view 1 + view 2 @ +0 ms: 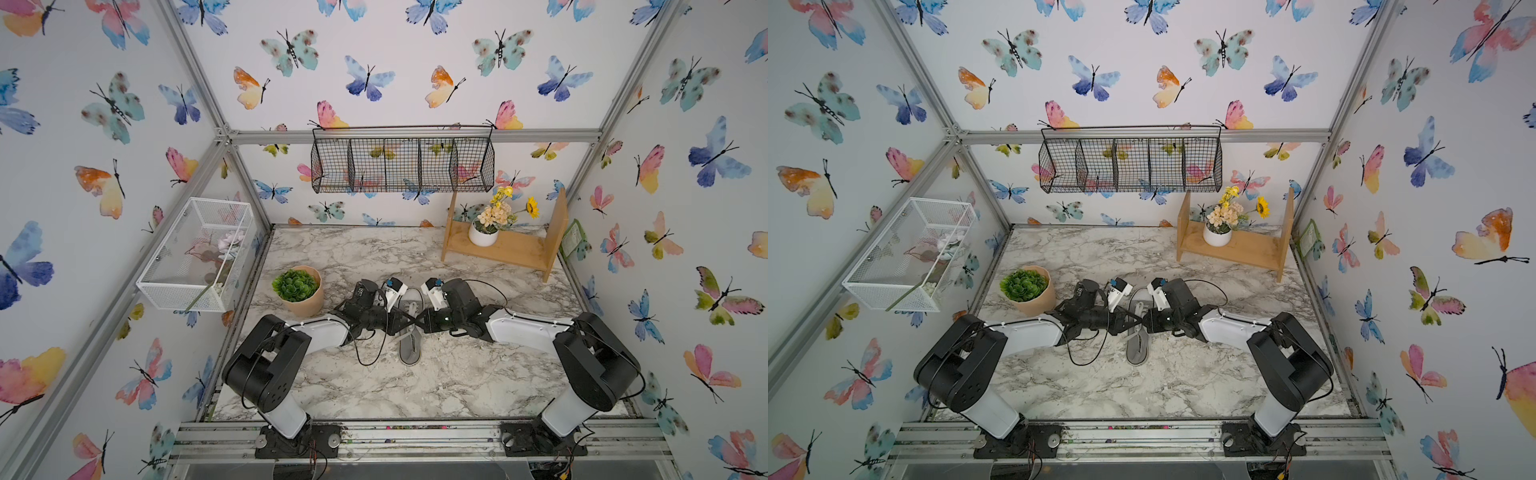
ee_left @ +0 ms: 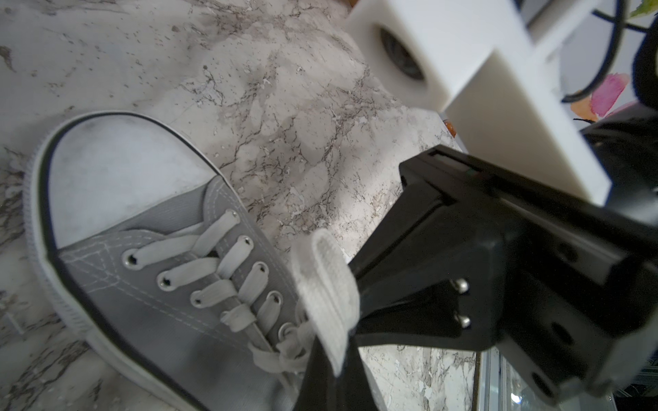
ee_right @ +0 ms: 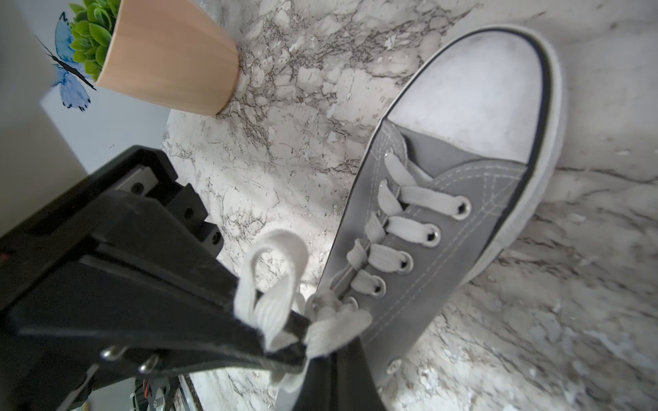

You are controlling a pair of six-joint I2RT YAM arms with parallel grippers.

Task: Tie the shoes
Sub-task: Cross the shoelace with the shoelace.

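We see a grey sneaker (image 1: 409, 353) lying mid-table on the marble top (image 1: 457, 374), its toe pointing to the back wall, with a potted plant (image 1: 297, 286) near it on the left. Both arms meet above its tongue. The left gripper (image 1: 406, 320) and the right gripper (image 1: 424, 322) are each clamped on a loop of the white laces (image 3: 270, 284), their fingertips almost touching.

sneaker (image 2: 153, 320) heel cut off, laces (image 2: 188, 273) partly hidden

Grey canvas sneaker (image 2: 149, 320), scuffed matt rubber toe cap (image 2: 117, 170) (flat woven cloth laces (image 2: 194, 273)); marble-look tabletop (image 2: 285, 106).
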